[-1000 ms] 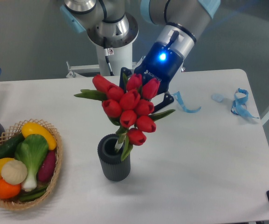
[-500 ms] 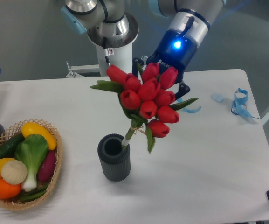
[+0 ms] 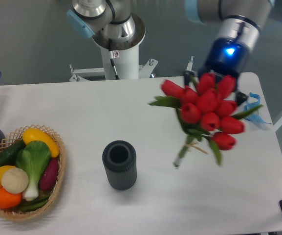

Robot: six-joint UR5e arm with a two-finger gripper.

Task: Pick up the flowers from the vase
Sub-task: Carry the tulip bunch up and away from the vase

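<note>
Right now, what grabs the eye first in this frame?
The flowers, a bunch of red tulips, hang in the air right of centre, held up by the gripper with a glowing blue light on its wrist. The vase stands empty at the table's middle, and a wicker basket of colourful vegetables sits at the left edge.

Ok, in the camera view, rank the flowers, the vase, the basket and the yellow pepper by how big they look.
1. Flowers, though raised toward the camera, so maybe flattered
2. Basket, close behind and cut off by the frame's edge
3. Vase
4. Yellow pepper
</note>
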